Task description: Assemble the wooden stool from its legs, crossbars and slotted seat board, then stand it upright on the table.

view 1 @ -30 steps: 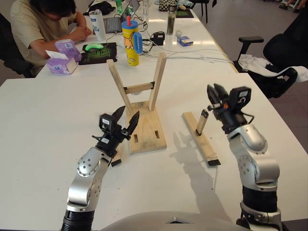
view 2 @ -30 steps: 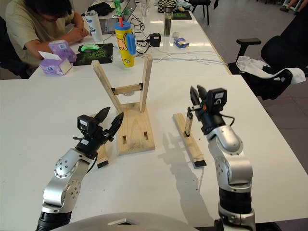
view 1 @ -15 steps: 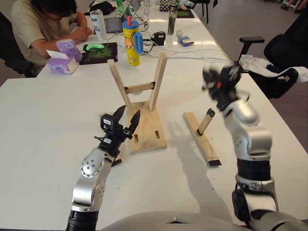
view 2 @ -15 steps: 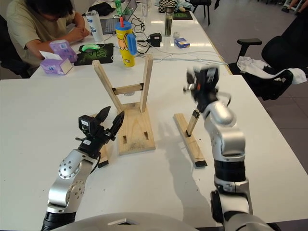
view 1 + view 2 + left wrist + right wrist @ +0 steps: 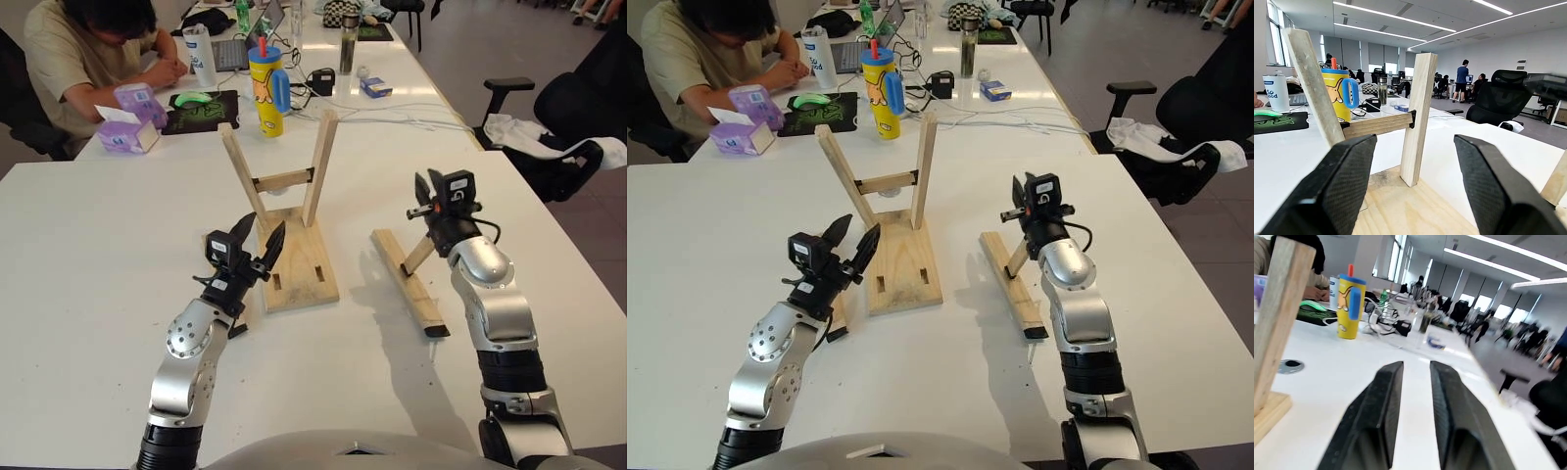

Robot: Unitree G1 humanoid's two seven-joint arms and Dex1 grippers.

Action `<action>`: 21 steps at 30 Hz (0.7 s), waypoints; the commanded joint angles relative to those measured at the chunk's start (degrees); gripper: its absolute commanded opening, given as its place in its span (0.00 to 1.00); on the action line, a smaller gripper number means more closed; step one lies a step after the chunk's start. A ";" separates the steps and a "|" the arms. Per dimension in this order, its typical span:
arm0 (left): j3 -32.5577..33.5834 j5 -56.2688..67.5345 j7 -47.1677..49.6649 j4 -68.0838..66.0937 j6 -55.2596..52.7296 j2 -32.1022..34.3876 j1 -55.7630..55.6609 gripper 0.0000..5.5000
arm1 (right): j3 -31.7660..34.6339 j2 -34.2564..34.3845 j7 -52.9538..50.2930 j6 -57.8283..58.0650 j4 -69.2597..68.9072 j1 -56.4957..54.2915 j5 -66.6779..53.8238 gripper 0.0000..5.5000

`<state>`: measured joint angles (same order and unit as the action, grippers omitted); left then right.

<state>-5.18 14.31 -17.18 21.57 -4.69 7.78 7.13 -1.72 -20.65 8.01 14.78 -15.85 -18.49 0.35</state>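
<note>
White table (image 5: 98, 255) is bearing the seat board (image 5: 306, 282), two legs (image 5: 321, 166) upright in it, beside a loose leg (image 5: 416, 294). Left gripper (image 5: 261, 229) is hovering wide apart; right gripper (image 5: 426, 182), narrowly apart, is holding nothing.

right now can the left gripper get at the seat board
Probably yes: the left gripper is open at the near left edge of the seat board, nothing between them; the legs stand farther back.
</note>
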 commanded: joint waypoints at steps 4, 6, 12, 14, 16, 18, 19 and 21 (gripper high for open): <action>-1.67 -1.99 1.25 -0.06 0.66 -1.33 0.90 0.53 | -14.21 -3.65 20.46 20.05 -18.39 15.71 -21.32 0.18; -1.57 -1.88 1.26 0.36 0.39 -1.17 0.46 0.53 | -12.02 -8.92 23.47 22.30 -19.67 26.51 -23.28 0.23; -1.68 -2.68 3.05 1.59 1.10 -1.88 2.10 0.53 | 7.85 -10.30 23.27 19.31 -22.54 45.72 -27.57 0.39; -1.99 -2.38 3.25 2.05 0.87 -2.12 2.99 0.53 | 10.98 -10.25 20.75 19.35 -22.14 46.35 -25.69 0.45; -2.28 -2.52 3.37 2.15 0.88 -2.25 3.49 0.53 | 12.51 -9.76 18.54 18.63 -20.98 45.40 -23.63 0.51; -2.62 -2.63 3.42 2.04 1.05 -2.45 3.53 0.53 | 11.47 -9.42 17.74 16.53 -19.78 44.38 -21.30 0.56; -2.75 -2.62 3.42 2.00 1.07 -2.52 3.47 0.53 | 10.92 -8.89 17.16 16.29 -19.25 43.73 -20.78 0.58; -2.93 -2.53 3.17 1.71 0.96 -2.45 3.03 0.53 | 9.06 -8.39 15.95 16.83 -17.16 41.73 -19.09 0.61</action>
<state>-7.79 12.19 -13.84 23.16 -3.69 5.39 10.36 9.31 -30.07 25.31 31.56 -35.17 25.38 -20.58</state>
